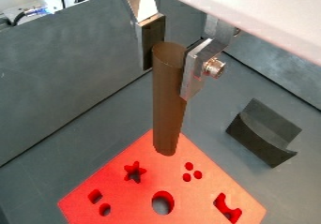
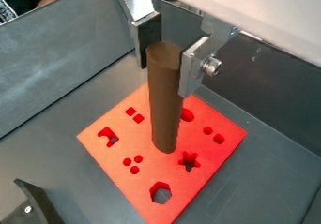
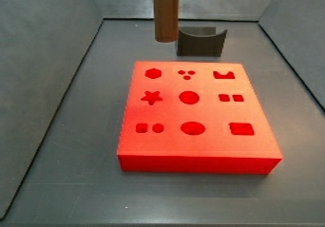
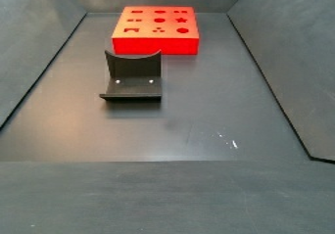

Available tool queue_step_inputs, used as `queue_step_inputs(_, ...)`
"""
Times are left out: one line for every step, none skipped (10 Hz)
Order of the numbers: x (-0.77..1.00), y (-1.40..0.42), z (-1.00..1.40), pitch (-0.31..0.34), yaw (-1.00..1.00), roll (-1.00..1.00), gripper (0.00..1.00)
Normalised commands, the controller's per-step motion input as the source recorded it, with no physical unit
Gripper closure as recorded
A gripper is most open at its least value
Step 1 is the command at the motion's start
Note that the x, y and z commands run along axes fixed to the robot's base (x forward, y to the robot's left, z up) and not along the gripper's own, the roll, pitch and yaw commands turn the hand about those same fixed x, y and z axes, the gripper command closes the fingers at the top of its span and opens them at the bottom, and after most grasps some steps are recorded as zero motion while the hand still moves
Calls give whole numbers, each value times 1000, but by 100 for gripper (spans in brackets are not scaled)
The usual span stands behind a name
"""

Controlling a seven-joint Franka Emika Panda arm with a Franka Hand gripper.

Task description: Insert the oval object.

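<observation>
- One gripper [image 1: 174, 59] is counted, held above the red block; two silver fingers [image 1: 198, 73] are seen on it, closed on the peg.
- One oval object [image 3: 165, 12], a brown peg, is counted, held upright.
- One red block [image 3: 165, 147] is counted, set near one end of the tabletop.
- Nine cut-out groups are counted in the block's top, in three rows of three: one star [image 3: 151, 98], one oval hole [image 3: 192, 128] and one cluster of three dots [image 3: 188, 75] among them.
- One fixture [image 3: 200, 41] is counted, beside the block toward the tabletop's middle.
</observation>
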Motion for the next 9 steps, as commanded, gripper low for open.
queue_step_inputs(114,-57,-231,0,-163,0,100)
queue_step_inputs(400,-291,-343,0,-460,0,100)
queue_step_inputs(437,-297,-286,0,-569,-24,100)
queue_step_inputs(529,-303,-220,0,-474,-60,100)
queue_step_inputs(603,-414,-126,0,-366,0,100)
queue_step_inputs(637,-460,-89,29,-254,21,100)
queue_step_inputs(669,-483,-86,33,-209,40,100)
queue_step_inputs(574,-534,-151,20,-149,13,100)
queue_step_inputs(517,-563,-149,17,-57,20,100)
